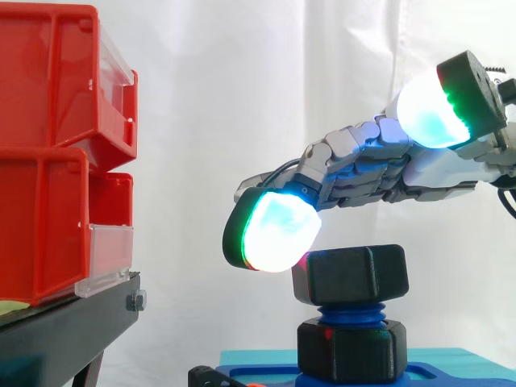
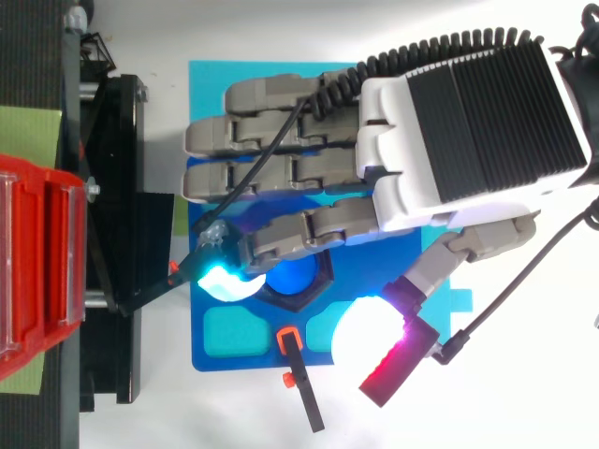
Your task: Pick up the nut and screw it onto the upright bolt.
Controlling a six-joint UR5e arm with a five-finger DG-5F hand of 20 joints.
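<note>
You see the black nut [image 1: 351, 274] sitting on top of the upright blue bolt [image 1: 351, 312], above a second black hex collar [image 1: 352, 348] on the blue tray [image 1: 258, 372]. The hand [image 1: 363, 169] hovers over it, fingers stretched out and gripping nothing. One glowing fingertip [image 1: 274, 230] is just beside the nut's upper edge. Red bins [image 1: 48, 153] on a black stand [image 1: 64, 330] are well apart.

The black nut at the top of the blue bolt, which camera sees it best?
The side view. There the top nut shows almost whole, sitting on the blue bolt, beside a glowing fingertip of the robot hand. The top view shows just part of its rim, with a finger across it.
</note>
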